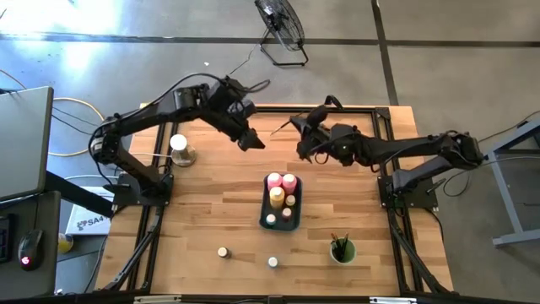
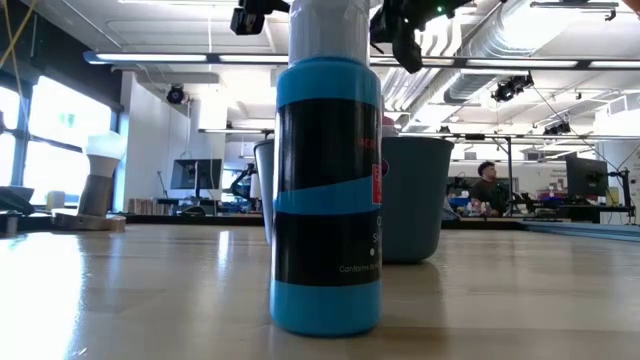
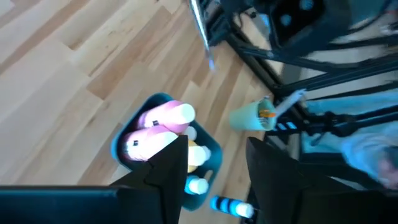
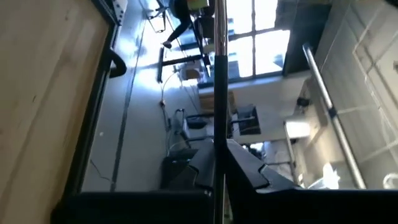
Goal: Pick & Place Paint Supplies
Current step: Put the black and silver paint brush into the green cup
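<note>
My right gripper (image 1: 301, 140) hovers over the table's far middle, shut on a thin paintbrush (image 1: 283, 127) that juts out sideways from it. Facing it from the left, my left gripper (image 1: 253, 142) stands open and holds nothing; its fingers (image 3: 171, 165) show apart above the tray. The dark tray (image 1: 263, 211) at the table's middle holds two pink bottles (image 1: 282, 181), a yellow bottle (image 1: 277, 196) and small jars. A green cup (image 1: 342, 251) with brushes stands near right. Two small pale-capped bottles (image 1: 223, 252) (image 1: 272, 263) stand near the front edge. My right gripper pinches the paintbrush's thin handle (image 4: 218, 134) between its two fingers. The fingers lie about level and across the brush, which sticks out sideways from the fingertips, its metal part (image 4: 219, 34) farther out. The brush is lifted clear of the table.
A white-topped object (image 1: 180, 149) stands at the table's far left. In the low view a blue, black-labelled bottle (image 2: 326, 190) fills the foreground, with a cup (image 2: 415, 195) behind it. Bare wood lies left of the tray and along the right side.
</note>
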